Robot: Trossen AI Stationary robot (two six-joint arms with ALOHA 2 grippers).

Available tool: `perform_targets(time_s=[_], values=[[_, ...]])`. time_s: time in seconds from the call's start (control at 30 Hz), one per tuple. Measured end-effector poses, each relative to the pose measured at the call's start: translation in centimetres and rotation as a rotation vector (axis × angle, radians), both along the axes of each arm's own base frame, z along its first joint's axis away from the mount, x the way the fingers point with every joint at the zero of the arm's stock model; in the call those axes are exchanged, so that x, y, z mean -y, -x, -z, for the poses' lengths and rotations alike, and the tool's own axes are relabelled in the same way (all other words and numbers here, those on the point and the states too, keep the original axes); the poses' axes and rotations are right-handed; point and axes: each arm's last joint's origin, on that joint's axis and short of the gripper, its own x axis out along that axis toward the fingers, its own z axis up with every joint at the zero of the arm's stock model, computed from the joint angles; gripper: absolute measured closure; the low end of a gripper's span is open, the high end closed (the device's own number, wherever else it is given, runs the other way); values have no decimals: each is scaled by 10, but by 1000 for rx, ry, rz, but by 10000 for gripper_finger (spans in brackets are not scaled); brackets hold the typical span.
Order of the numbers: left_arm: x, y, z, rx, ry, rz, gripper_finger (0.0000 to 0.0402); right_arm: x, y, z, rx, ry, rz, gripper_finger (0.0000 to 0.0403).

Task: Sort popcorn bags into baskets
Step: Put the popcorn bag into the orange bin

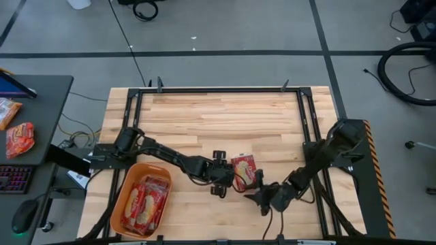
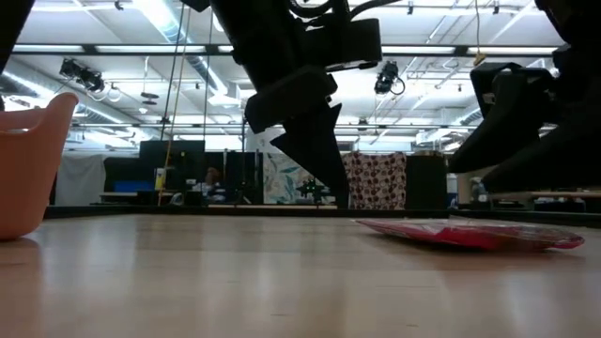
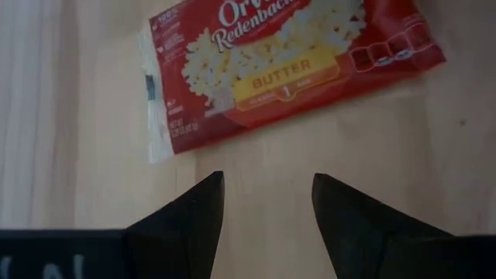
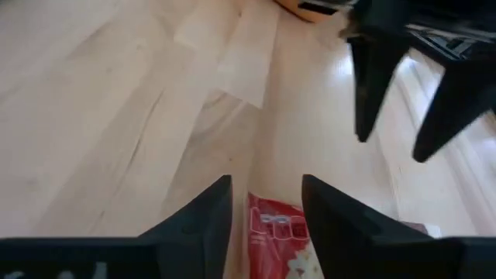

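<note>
One red popcorn bag point(image 1: 244, 171) with a cream-yellow panel lies flat on the wooden table, also seen in the left wrist view point(image 3: 287, 66) and the low view point(image 2: 470, 233). My left gripper point(image 1: 226, 180) point(image 3: 267, 190) is open and hovers just to the bag's left, fingers pointing down at the table point(image 2: 324, 160). My right gripper point(image 1: 259, 189) point(image 4: 267, 201) is open at the bag's near right, raised above it point(image 2: 526, 131); the bag's end point(image 4: 280, 232) shows between its fingers. The orange basket point(image 1: 121, 204) point(image 2: 33, 160) sits near the table's left front and holds several popcorn bags point(image 1: 146, 201).
A black frame point(image 1: 225, 90) runs round the tabletop. Bare wood point(image 1: 218, 122) spreads across the far half. A grey desk point(image 1: 34, 116) left of the table carries two orange-red snack packets point(image 1: 19, 139), a keyboard and a mouse.
</note>
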Motion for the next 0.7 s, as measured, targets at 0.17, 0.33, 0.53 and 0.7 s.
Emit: perform_targets(time_s=[0.17, 0.33, 0.53, 0.7], values=[[-5, -1, 0, -12, -12, 3, 201, -10, -13, 9, -28, 22, -4, 222], [-5, -1, 0, -22, -34, 37, 201, -9, -14, 20, -96, 59, 27, 221], [4, 0, 0, -16, -5, 84, 201, 1, -16, 27, -156, 65, 98, 263], [17, 1, -2, 1, -33, 190, 201, 6, -17, 27, -181, 73, 113, 330]])
